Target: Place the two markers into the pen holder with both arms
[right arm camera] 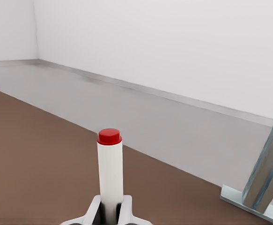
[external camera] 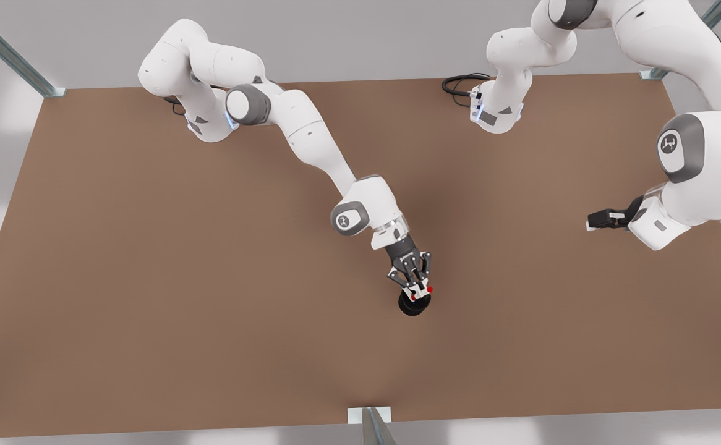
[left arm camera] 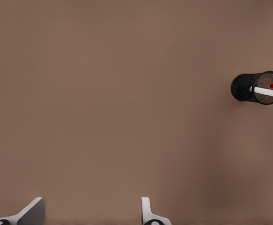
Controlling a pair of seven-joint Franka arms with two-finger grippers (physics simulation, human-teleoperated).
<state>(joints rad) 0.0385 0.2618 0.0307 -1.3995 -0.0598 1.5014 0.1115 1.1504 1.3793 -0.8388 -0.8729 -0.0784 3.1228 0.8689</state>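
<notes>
1. Gripping the red marker [right arm camera: 110, 168] by its barrel, the right gripper [external camera: 415, 290] hovers directly over the pen holder [external camera: 411, 305] near the middle of the brown table [external camera: 150, 278].
2. Inside the holder, seen from the left wrist, stands the blue marker [left arm camera: 255, 89].
3. The left gripper [external camera: 595, 220] waits well apart at the front view's right, fingers [left arm camera: 148, 211] spread and empty.

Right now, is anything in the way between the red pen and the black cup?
Nothing visible is. The right gripper holds the red marker just over the pen holder. The blue marker already sits inside, leaning on the rim. The left gripper waits, open, far off at the front view's right.
</notes>
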